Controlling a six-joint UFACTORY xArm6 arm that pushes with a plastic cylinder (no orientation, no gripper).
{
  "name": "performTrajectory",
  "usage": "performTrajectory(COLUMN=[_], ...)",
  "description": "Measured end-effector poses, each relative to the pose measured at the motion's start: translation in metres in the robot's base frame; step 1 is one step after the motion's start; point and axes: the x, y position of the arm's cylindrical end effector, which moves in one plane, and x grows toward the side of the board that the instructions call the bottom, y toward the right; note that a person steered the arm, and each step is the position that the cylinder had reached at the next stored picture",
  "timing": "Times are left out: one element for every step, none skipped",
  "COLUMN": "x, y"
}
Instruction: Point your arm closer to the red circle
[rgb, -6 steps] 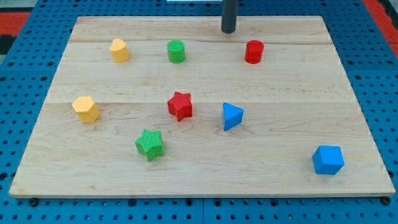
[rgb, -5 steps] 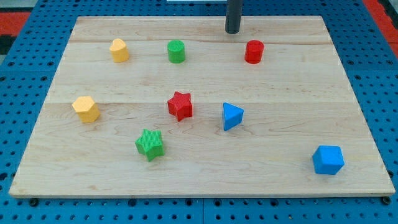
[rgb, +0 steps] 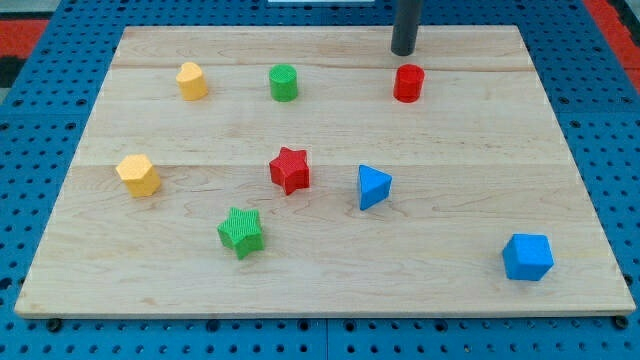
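Observation:
The red circle (rgb: 408, 83) is a short red cylinder near the view's top, right of centre on the wooden board (rgb: 560, 150). My tip (rgb: 403, 52) is the lower end of a dark rod coming down from the view's top. It stands just above the red circle in the view, a small gap away and not touching it.
A green cylinder (rgb: 284, 82) and a yellow block (rgb: 192, 81) lie left of the red circle. A red star (rgb: 290, 169), blue triangle (rgb: 373, 186), green star (rgb: 240, 232), another yellow block (rgb: 138, 175) and a blue cube (rgb: 527, 257) lie lower down.
My tip has moved to the view's right along the top of the board, ending just above the red circle. No block has moved.

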Motion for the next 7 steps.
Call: performTrajectory(x=[0.0, 0.001, 0.041, 0.071, 0.08, 0.082, 0.082], y=[0.013, 0.026, 0.033, 0.04, 0.033, 0.034, 0.034])
